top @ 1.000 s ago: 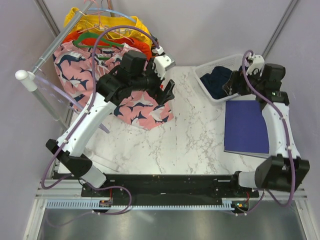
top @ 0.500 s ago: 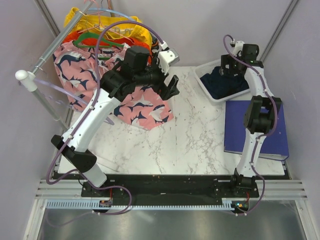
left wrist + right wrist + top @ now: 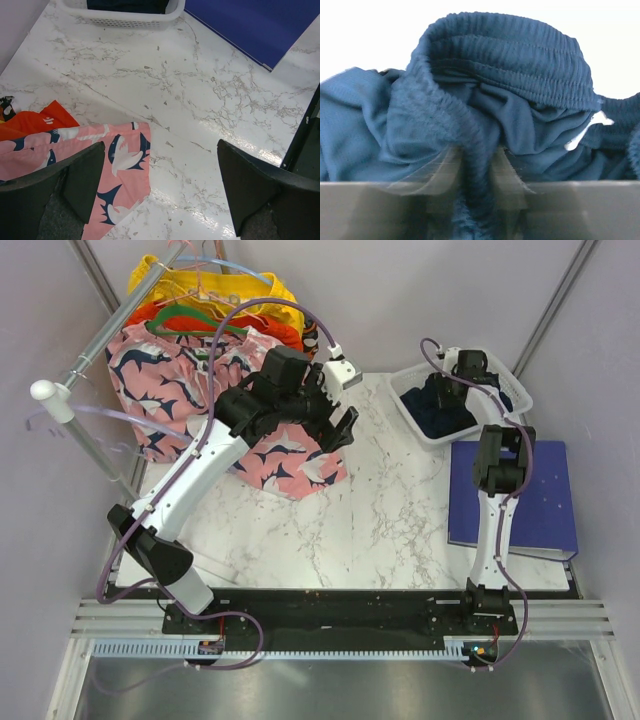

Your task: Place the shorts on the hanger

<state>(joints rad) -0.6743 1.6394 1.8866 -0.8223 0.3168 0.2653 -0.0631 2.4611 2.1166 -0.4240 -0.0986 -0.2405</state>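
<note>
Left claw (image 3: pixel 160 150) agape, right claw (image 3: pixel 479 167) blurred

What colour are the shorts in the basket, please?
The shorts are dark navy, clearest in the right wrist view.

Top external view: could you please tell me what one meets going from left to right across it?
Clothes rail → pink shark-print shorts → white basket → blue mat.

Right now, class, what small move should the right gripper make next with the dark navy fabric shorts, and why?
Probably close the right gripper firmly on the dark navy fabric shorts: its blurred fingers straddle an elastic waistband fold in the white plastic basket, not yet clearly gripping.
</note>
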